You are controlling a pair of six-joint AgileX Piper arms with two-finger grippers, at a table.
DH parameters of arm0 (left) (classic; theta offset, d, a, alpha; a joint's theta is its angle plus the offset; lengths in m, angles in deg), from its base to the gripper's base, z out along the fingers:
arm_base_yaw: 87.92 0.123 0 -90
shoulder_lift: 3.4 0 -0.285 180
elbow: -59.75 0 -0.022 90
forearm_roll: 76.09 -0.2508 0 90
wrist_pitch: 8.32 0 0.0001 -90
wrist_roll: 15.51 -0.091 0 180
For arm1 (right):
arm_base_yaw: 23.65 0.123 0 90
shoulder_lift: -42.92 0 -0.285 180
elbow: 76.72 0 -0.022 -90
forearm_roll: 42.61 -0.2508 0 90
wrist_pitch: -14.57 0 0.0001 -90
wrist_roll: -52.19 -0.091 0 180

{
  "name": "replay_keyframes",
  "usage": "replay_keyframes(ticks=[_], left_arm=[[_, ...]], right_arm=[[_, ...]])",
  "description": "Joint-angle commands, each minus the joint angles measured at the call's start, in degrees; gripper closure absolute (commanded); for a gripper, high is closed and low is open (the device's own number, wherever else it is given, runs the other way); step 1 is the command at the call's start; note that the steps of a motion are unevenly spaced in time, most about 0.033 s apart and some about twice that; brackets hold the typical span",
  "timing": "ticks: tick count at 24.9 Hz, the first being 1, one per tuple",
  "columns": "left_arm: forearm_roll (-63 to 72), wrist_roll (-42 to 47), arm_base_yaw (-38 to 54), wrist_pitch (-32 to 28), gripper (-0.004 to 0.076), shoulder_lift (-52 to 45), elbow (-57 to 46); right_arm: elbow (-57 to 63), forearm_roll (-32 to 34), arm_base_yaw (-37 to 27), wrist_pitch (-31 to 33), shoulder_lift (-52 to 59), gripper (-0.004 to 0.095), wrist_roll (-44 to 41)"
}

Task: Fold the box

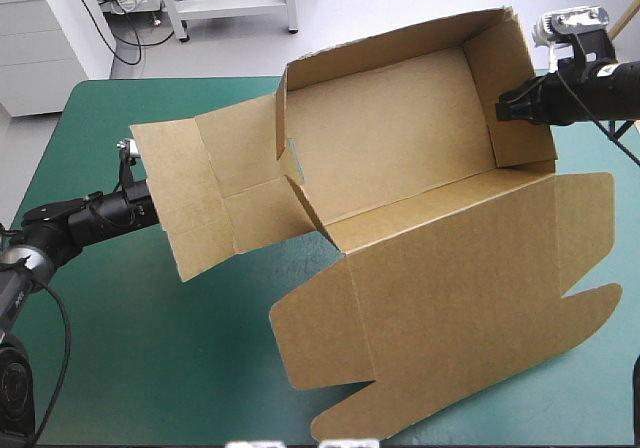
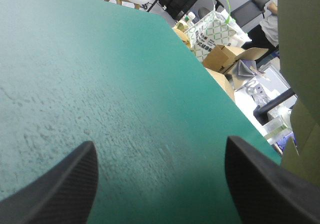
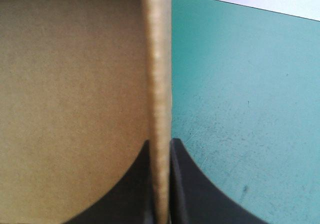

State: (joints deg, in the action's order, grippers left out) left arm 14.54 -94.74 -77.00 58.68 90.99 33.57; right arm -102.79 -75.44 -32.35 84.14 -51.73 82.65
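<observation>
High view: box, one cut sheet of brown board, matt and smooth-faced with crisp scored creases, held up at a tilt over the middle of the teal-green table. Its floor is framed by a low rear wall, a tall end wall on the right and a short upright wall on the left. Beyond that short wall, the left flaps lie spread outward and untucked. The broad lid panel, with rounded tuck tabs, slopes down from the near side of the floor. The right pincer meets the tall end wall from outside. The left arm reaches the outer edge of the spread flaps, its tip hidden under the board. Judged state: partly done, with walls raised at the rear and right; the left flaps are yet to be lifted and tucked. Left wrist view: left pincer, its fingers standing wide apart and holding nothing, over grainy teal-green cover; a strip of the box stands beside one finger. Right wrist view: right pincer, black fingers pressed together on the thin pale edge of the box wall, plain brown face to one side, speckled table to the other.
</observation>
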Motion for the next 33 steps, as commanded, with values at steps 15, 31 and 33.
replay_keyframes(ticks=[15, 31, 33], left_arm=[[4.67, 2.28, -6.52, 6.39, 0.0211, -2.28, 10.58], [5.06, 5.09, -9.42, 6.39, 0.0209, -2.28, 21.74], [5.15, 5.22, -9.42, 6.39, 0.0189, -2.28, 21.74]], right_arm=[[-1.92, 0.52, 0.03, -7.41, 2.49, 0.0927, -2.33], [-1.92, 10.14, 11.27, -21.83, 0.7, 0.0928, -8.98], [-1.92, 10.23, 12.1, -23.16, 0.15, 0.0928, -9.48]])
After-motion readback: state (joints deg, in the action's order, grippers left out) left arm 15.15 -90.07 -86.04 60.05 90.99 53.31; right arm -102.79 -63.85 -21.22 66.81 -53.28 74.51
